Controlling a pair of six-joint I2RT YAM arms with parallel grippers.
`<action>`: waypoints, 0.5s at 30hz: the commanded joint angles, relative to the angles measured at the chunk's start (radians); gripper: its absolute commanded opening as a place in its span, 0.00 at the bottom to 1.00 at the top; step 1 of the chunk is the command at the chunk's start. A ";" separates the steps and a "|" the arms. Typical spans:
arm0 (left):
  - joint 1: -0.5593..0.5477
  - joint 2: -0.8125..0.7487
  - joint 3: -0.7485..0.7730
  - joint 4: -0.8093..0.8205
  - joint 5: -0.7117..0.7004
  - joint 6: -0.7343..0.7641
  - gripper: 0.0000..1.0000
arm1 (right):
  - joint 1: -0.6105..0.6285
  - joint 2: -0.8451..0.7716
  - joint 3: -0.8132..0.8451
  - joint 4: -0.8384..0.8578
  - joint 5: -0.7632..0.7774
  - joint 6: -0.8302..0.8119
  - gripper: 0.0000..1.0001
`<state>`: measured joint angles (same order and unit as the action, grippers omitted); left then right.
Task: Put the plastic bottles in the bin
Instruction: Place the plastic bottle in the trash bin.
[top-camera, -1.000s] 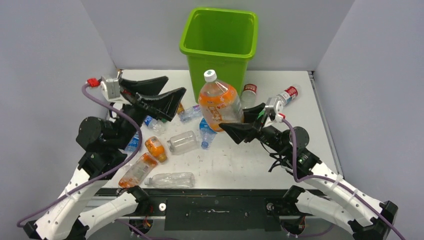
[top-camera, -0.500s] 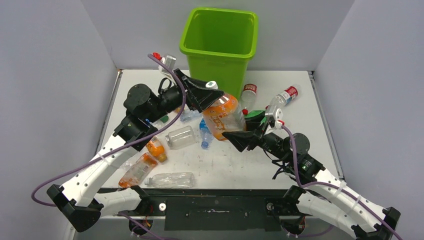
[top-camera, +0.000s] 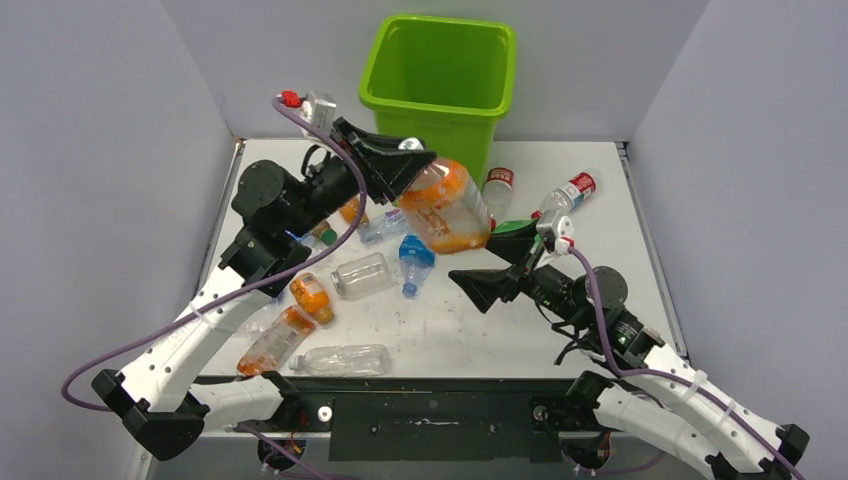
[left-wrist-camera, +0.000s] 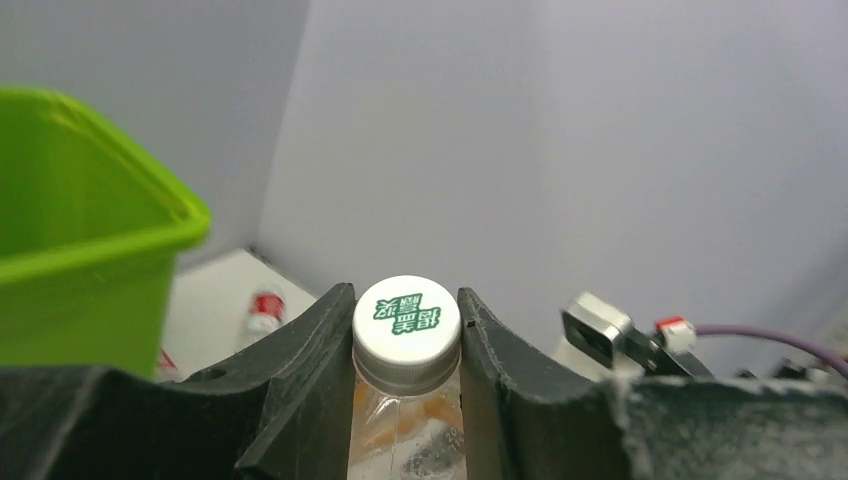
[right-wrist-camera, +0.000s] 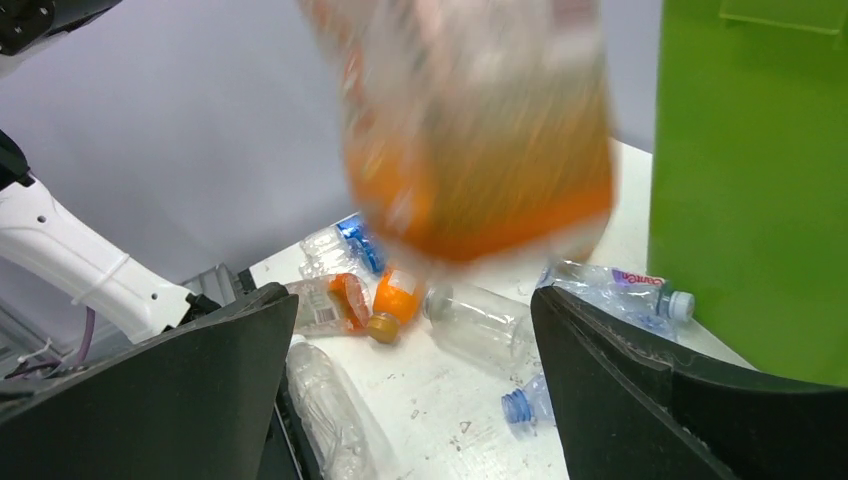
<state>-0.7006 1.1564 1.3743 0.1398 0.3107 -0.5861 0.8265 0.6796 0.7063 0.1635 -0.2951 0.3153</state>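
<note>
The white table (top-camera: 600, 290) carries everything, with grey walls on three sides. At its far edge, in the middle, stands the lime-green bin (top-camera: 440, 75), upright with its mouth open.

The left gripper (top-camera: 418, 160) reaches across from the left and is clamped on the neck of the large orange bottle (top-camera: 447, 207). In its wrist view both black fingers (left-wrist-camera: 310, 360) press the neck just under the white cap (left-wrist-camera: 407, 317). The bottle hangs tilted, with its cap to the far left and its base to the near right. It is in front of the bin's near wall, not over the opening.

The right gripper (top-camera: 485, 255) sits just near and right of the bottle's base with its jaws spread wide, holding nothing. From its wrist the blurred bottle hangs above the gap between its fingers.

Smaller bottles litter the table beneath and to the left:
- a clear squat bottle (top-camera: 365, 280) and a blue-capped bottle (top-camera: 412, 262), side by side
- a small orange bottle (top-camera: 312, 297)
- a crushed orange-labelled bottle (top-camera: 275, 340)
- a long clear bottle (top-camera: 340, 360) at the near edge

To the right, a red-labelled bottle (top-camera: 497, 190) lies just beside the bin. Another red-labelled one (top-camera: 570, 193) lies farther right.
</note>
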 joint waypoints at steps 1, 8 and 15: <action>0.005 0.013 0.133 0.234 -0.224 0.262 0.00 | 0.008 -0.105 0.071 -0.137 0.095 -0.022 0.90; 0.177 0.306 0.365 0.558 -0.211 0.206 0.00 | 0.008 -0.230 -0.018 -0.226 0.240 0.051 0.90; 0.188 0.634 0.641 0.623 -0.113 0.399 0.00 | 0.009 -0.305 -0.166 -0.213 0.292 0.178 0.90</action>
<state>-0.5106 1.6440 1.8793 0.6914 0.1230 -0.3077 0.8265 0.3885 0.5896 -0.0338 -0.0597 0.4084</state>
